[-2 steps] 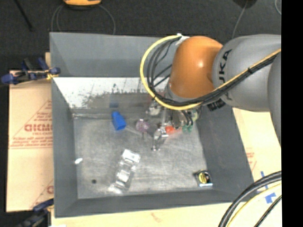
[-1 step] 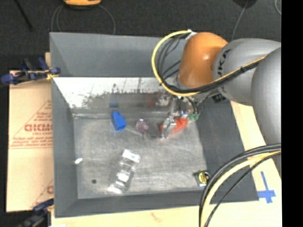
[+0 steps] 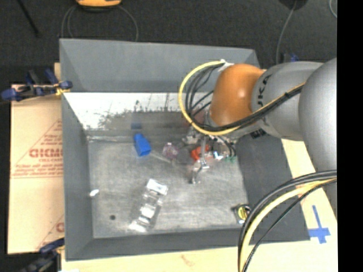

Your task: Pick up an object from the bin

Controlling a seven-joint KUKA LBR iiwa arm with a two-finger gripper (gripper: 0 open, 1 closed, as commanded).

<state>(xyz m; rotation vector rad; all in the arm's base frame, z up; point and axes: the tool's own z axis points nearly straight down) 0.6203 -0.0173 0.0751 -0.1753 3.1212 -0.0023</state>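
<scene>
A grey metal bin [image 3: 76, 169] with a scuffed floor sits among dark surroundings. The arm [image 3: 295, 98], orange-capped at the wrist, reaches in from the right and has its jaws low over the floor right of centre. Whether the jaws are open, closed or gripping cannot be told. The nearest item is a small pale purple piece [image 3: 170, 150], just to their left. A blue block [image 3: 142, 145] lies further left. A clear plastic packet [image 3: 148, 205] lies well apart toward the front, and a small yellow-and-black item [image 3: 243, 212] sits in the front right corner.
</scene>
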